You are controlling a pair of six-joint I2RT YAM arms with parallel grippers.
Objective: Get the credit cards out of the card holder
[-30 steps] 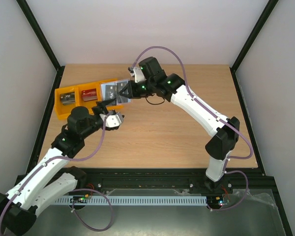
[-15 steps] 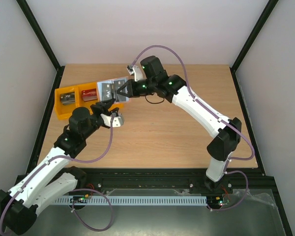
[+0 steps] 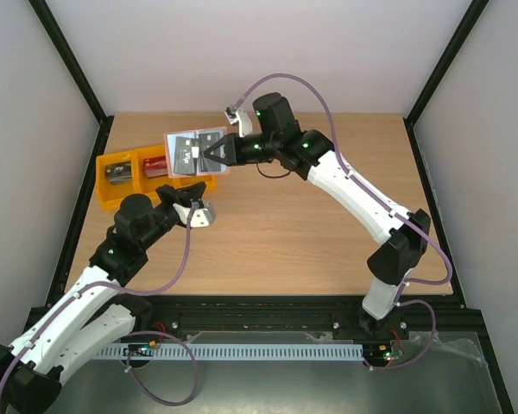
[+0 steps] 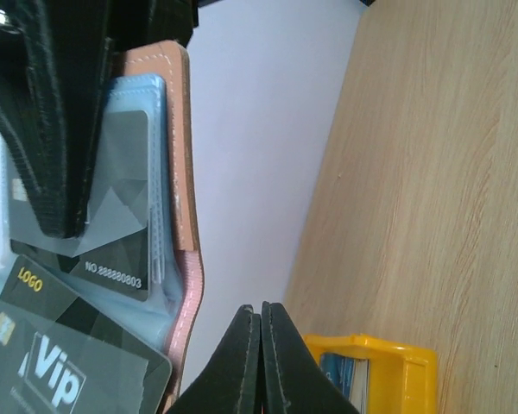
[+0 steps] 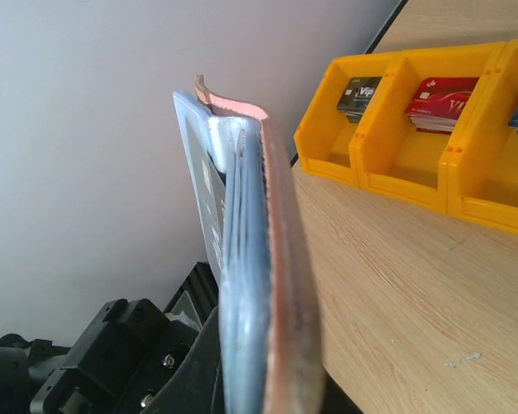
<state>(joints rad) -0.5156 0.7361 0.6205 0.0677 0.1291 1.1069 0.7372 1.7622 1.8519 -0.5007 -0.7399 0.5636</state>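
Card holder (image 3: 190, 153) is off the desk (image 3: 311, 233), in the air over the right-hand end of the yellow tray (image 3: 121, 185). Right gripper (image 3: 209, 155) has its jaws clenched across the holder's pale blue face, one black finger (image 4: 52, 129) lying over the pockets. Seen edge-on from the right wrist, the holder stands upright, pinkish-brown rim toward the tray. Credit cards (image 4: 112, 207) sit in the pockets: a dark grey one under the finger and a Vip card (image 4: 69, 371) lower down. Left gripper (image 4: 260, 315) hangs below and beside the holder, its jaws pressed together on nothing and the tips just clear of the rim, not touching. In the tray, a dark stack (image 5: 358, 93) and a red stack (image 5: 440, 97) lie in separate compartments.
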